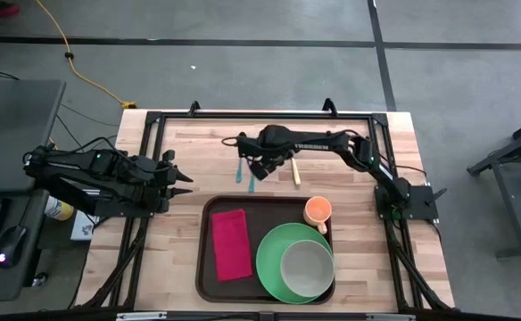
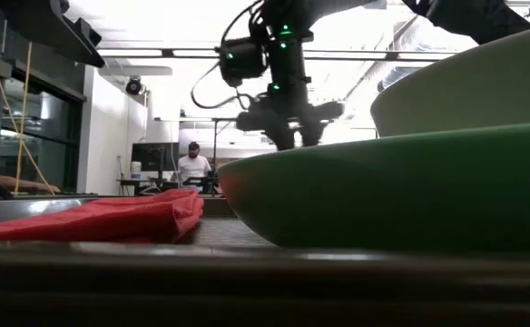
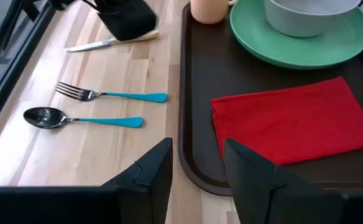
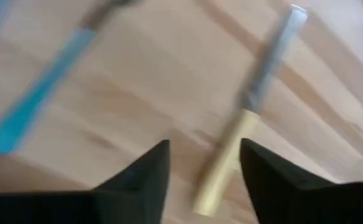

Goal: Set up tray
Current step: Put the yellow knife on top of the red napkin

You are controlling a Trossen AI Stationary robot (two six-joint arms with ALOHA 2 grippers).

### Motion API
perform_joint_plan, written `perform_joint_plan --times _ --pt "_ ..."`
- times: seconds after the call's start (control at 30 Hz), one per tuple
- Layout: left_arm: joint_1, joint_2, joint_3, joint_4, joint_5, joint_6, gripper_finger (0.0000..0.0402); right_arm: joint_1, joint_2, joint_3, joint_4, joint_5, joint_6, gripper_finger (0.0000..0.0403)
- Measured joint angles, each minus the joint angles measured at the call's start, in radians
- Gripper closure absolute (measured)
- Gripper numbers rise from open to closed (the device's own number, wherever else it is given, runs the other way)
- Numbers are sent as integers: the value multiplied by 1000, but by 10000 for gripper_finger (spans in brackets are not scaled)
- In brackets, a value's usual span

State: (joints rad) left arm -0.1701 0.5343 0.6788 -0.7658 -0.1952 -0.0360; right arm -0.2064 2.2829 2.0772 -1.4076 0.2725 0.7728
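Parted fingers of our right gripper (image 4: 203,165) are hanging low over the pale wooden tabletop (image 1: 207,147), straddling the cream handle of a table knife (image 4: 243,134) with a steel blade; nothing is being held between them. From above, we are seeing this right gripper (image 1: 262,168) reaching across the far half of the table, just beyond the large dark brown rectangular plastic tray (image 1: 209,254) with rounded corners and a raised rim, which is lying on the near half of the table and apart from these fingers.

We are keeping our left gripper (image 1: 182,185) near the table's left edge, its fingers (image 3: 150,171) standing spread and empty. Its wrist camera is showing the tray's rim (image 3: 188,124) just ahead of those fingertips and to one side, not touching them.

On the tray we are seeing a folded red cloth napkin (image 1: 231,242), a round green plastic plate (image 1: 274,259) with a pale grey bowl (image 1: 307,266) sitting on it, and a small peach-coloured cup (image 1: 318,211) at the tray's far right corner.

Beside the tray, on bare wood, a steel fork (image 3: 110,94) and a steel spoon (image 3: 79,118), both with bright blue handles, are lying parallel and near each other, with the knife (image 1: 295,169) lying farther off.

Beyond the table, in the room, a person (image 2: 192,165) is sitting at a desk.
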Motion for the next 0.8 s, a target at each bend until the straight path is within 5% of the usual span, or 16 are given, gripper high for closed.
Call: perform_joint_plan --times 0.23,0.5,0.8 --pt "0 0 0 -21 3 1 229 -33 -96 -282 120 -55 80 148" --pt "0 0 0 -56 -5 5 229 -65 -342 -742 590 -141 195 144" --pt "0 0 0 -53 -26 5 229 -117 -376 -889 715 -196 173 144"
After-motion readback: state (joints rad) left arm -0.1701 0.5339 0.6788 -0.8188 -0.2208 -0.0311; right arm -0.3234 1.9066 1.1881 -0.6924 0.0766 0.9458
